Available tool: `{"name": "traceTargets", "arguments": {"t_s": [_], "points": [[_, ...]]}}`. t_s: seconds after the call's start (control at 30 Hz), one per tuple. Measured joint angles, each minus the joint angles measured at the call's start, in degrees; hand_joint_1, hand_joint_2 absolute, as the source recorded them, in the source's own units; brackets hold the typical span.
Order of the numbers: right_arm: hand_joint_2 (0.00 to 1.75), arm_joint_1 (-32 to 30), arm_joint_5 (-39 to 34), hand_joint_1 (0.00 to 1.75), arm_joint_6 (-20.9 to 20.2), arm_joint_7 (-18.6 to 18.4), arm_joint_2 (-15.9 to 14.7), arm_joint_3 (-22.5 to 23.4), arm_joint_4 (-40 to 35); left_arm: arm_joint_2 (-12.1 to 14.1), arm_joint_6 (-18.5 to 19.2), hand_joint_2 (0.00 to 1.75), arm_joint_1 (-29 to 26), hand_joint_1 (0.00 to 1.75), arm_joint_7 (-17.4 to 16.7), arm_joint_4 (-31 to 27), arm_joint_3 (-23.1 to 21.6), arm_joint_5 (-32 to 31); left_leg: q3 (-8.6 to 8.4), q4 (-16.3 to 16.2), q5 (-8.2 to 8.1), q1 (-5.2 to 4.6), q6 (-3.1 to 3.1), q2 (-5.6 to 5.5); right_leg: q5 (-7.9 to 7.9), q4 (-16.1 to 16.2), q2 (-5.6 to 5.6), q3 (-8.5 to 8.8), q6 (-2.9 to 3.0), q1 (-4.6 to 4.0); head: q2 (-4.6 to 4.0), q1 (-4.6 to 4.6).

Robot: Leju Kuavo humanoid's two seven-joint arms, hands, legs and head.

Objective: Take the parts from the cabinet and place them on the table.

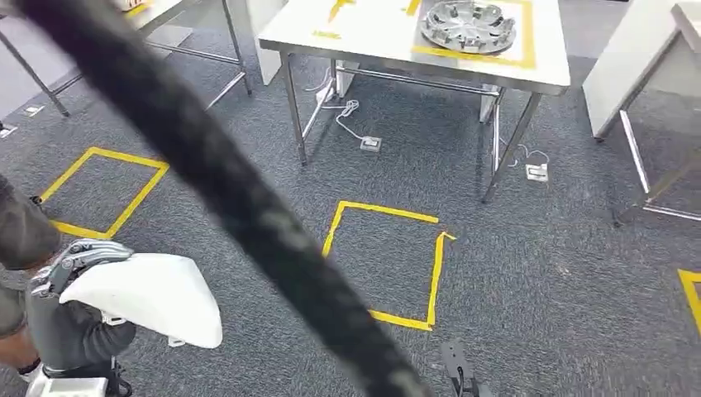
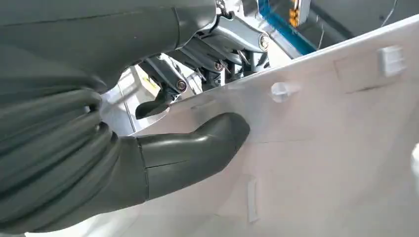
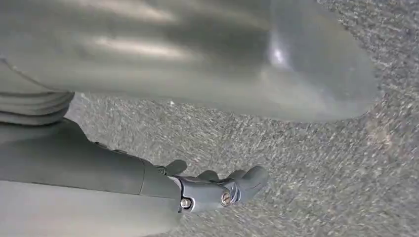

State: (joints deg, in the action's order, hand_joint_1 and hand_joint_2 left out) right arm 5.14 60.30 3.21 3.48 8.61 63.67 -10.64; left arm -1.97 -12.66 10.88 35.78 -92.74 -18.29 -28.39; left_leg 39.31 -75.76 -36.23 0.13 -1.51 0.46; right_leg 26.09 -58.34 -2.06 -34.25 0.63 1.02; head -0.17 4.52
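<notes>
Carrying step — left hand [image 1: 70, 285] clamped on the white part [image 1: 153, 296], right hand [image 3: 217, 190] empty, fingers apart; next, walk it to the table [image 1: 372, 41] ahead

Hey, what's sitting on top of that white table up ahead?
On the white table, a round silver part lies inside a yellow tape outline. The tabletop under that part is covered, and the table's far side runs out of frame.

The white plastic part [image 1: 153, 296], smooth and curved, sits gripped in the left hand [image 1: 70, 306] above the carpet.
</notes>
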Motion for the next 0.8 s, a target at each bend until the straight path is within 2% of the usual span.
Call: {"name": "traceTargets", "arguments": {"t_s": [0.03,0.07,0.1,0.13,0.17,0.2,0.27,0.3,0.33,0.37,0.4,0.43,0.47,0.5,0.53,0.57,0.6,0.63,0.67,0.77,0.8], "points": [[0.0,-0.02,-0.15,0.0,0.02,0.07,0.0,0.13,0.0,0.02,0.0,1.75,0.06,1.75,0.0,0.16,0.0,0.15,-1.0,2.73,2.37,0.16,0.0,-0.13,0.02,-0.07,-0.87,0.03,-0.05,0.07,0.0,0.0],[0.0,0.0,-0.17,0.0,0.02,0.18,0.02,0.24,0.0,0.02,0.0,1.75,0.08,1.75,0.02,0.24,0.0,0.28,-2.9,7.05,5.07,0.31,0.04,-0.49,0.08,-0.19,-1.7,0.08,-0.2,0.2,0.0,0.02],[0.0,0.02,-0.17,0.0,-0.02,0.22,0.04,0.28,0.0,0.02,0.0,1.75,0.11,1.75,0.09,0.29,0.0,0.48,-5.08,12.0,7.58,0.52,0.0,-1.7,0.18,-0.37,-2.52,0.09,-0.45,0.35,0.0,0.0],[0.0,0.03,-0.2,0.0,-0.07,0.22,0.02,0.31,0.0,0.04,0.0,1.75,0.18,1.75,0.26,0.44,0.0,0.66,-6.28,15.24,7.97,0.94,-0.06,-4.91,0.23,-0.55,-3.1,-0.16,-0.82,0.51,0.0,-0.09],[0.0,0.18,-0.24,0.0,-0.07,0.2,0.02,0.35,0.0,0.07,0.0,1.75,0.19,1.75,0.39,0.55,-0.02,0.72,-6.69,16.27,7.29,0.86,0.16,-5.35,0.39,-1.02,-4.23,-0.67,-1.43,0.23,0.0,-0.2],[0.0,0.08,-0.24,0.0,-0.07,0.2,0.02,0.37,0.0,0.11,0.0,1.75,0.15,1.75,0.37,0.63,-0.02,0.72,-6.58,16.1,7.26,0.65,0.45,-4.81,0.14,-0.76,-4.62,-0.92,-1.9,0.45,0.0,-0.13],[0.0,-0.39,-0.24,0.0,-0.11,0.13,0.02,0.57,0.0,0.02,0.0,1.75,0.45,1.75,0.44,0.64,-0.02,0.72,-6.94,16.15,7.34,0.26,1.54,-3.52,-0.23,-0.21,-5.95,-1.05,-2.91,0.81,0.0,-0.2],[0.0,-0.42,-0.24,0.0,-0.11,0.09,0.02,0.7,0.02,-0.11,0.0,1.75,0.59,1.75,0.44,0.61,-0.02,0.72,-7.21,16.74,7.7,0.77,2.11,-2.69,-0.21,-0.36,-6.34,-1.07,-3.12,0.91,0.0,-0.18],[0.0,-0.47,-0.26,0.0,-0.11,0.07,0.13,0.72,0.02,-0.15,0.0,1.75,0.71,1.75,0.44,0.66,-0.04,0.72,-7.48,16.93,7.75,0.61,2.26,-2.08,0.38,-1.51,-3.19,-1.72,-3.09,0.49,0.0,-0.05],[0.0,-0.27,-0.26,0.0,-0.11,0.13,0.17,0.72,0.02,-0.22,-0.02,1.75,0.73,1.75,0.48,0.64,-0.04,0.72,-7.59,16.97,7.66,0.51,2.64,-1.3,2.16,-4.67,-0.47,-3.32,-3.14,0.21,0.0,0.26],[0.0,-0.04,-0.24,0.0,-0.11,0.15,0.17,0.72,0.02,-0.22,-0.02,1.75,0.7,1.75,0.46,0.68,-0.02,0.72,-7.63,16.94,7.52,0.28,2.85,-0.46,4.25,-9.25,0.74,-5.77,-3.25,0.16,0.0,0.24],[0.0,0.03,-0.24,0.0,-0.11,0.15,0.17,0.72,0.02,-0.22,-0.02,1.75,0.64,1.75,0.46,0.83,-0.02,0.72,-7.66,16.9,7.37,0.07,3.05,0.4,6.0,-13.97,1.26,-8.3,-3.28,0.15,0.0,0.24],[0.0,-0.04,-0.24,0.0,-0.11,0.15,0.17,0.72,0.02,-0.22,-0.02,1.75,0.64,1.75,0.46,0.96,-0.04,0.72,-7.72,16.88,7.16,-0.09,3.16,1.22,6.65,-17.26,1.42,-10.16,-3.25,0.15,0.0,0.24],[0.0,-0.16,-0.26,0.0,-0.11,0.13,0.17,0.74,0.02,-0.22,-0.02,1.75,0.65,1.75,0.44,1.09,-0.04,0.72,-7.89,16.86,6.98,-0.19,3.19,1.89,6.0,-17.68,1.48,-10.63,-3.17,0.14,0.0,0.26],[0.0,-0.27,-0.24,0.0,-0.11,0.13,0.17,0.74,0.02,-0.22,-0.02,1.75,0.66,1.75,0.44,1.16,-0.04,0.72,-8.15,16.84,6.72,-0.28,3.19,2.44,4.22,-15.57,1.61,-9.77,-3.0,0.08,0.0,0.24],[0.0,-0.28,-0.24,0.0,-0.02,0.17,0.17,0.76,0.02,-0.22,-0.02,1.75,0.67,1.75,0.39,1.2,-0.04,0.72,-8.5,16.83,6.43,-0.32,3.01,2.57,1.79,-11.53,1.82,-7.74,-2.8,0.0,0.0,0.24],[0.0,-0.28,-0.13,0.0,0.43,0.52,0.17,0.77,0.02,-0.22,-0.06,1.75,0.72,1.75,0.39,1.2,-0.04,0.74,-8.96,16.81,6.08,-0.35,2.79,2.95,-1.01,-5.75,2.1,-4.72,-2.55,-0.11,0.0,0.24],[0.0,-0.29,0.02,0.0,0.81,0.79,0.17,0.77,0.02,-0.22,-0.13,1.75,0.83,1.75,0.37,1.2,-0.04,0.79,-9.27,16.82,5.77,-0.35,2.67,3.46,-1.64,-1.32,2.72,-2.62,-2.19,-0.31,0.0,0.22],[0.0,-0.21,0.11,0.0,1.0,0.87,0.17,0.74,0.02,-0.22,-0.19,1.75,0.97,1.75,0.37,1.2,-0.04,0.83,-8.78,16.79,5.38,-0.75,2.24,3.55,-0.75,-0.91,3.02,-1.87,-1.78,-0.84,0.0,0.17],[0.0,-0.37,0.02,0.0,1.05,1.53,0.17,0.77,0.02,-0.22,-0.41,1.75,1.06,1.75,0.26,1.18,-0.04,1.16,-9.62,17.51,4.67,-0.52,1.48,3.73,0.44,-0.84,2.79,-1.73,-0.84,-1.12,0.0,0.15],[0.0,-0.34,0.0,0.0,1.01,1.68,0.2,0.77,0.02,-0.28,-0.46,1.75,1.15,1.75,0.24,0.97,-0.04,1.29,-10.65,17.55,4.14,-0.71,0.84,3.76,0.7,-0.23,2.48,-0.73,-0.31,-0.58,0.0,0.22]]}}
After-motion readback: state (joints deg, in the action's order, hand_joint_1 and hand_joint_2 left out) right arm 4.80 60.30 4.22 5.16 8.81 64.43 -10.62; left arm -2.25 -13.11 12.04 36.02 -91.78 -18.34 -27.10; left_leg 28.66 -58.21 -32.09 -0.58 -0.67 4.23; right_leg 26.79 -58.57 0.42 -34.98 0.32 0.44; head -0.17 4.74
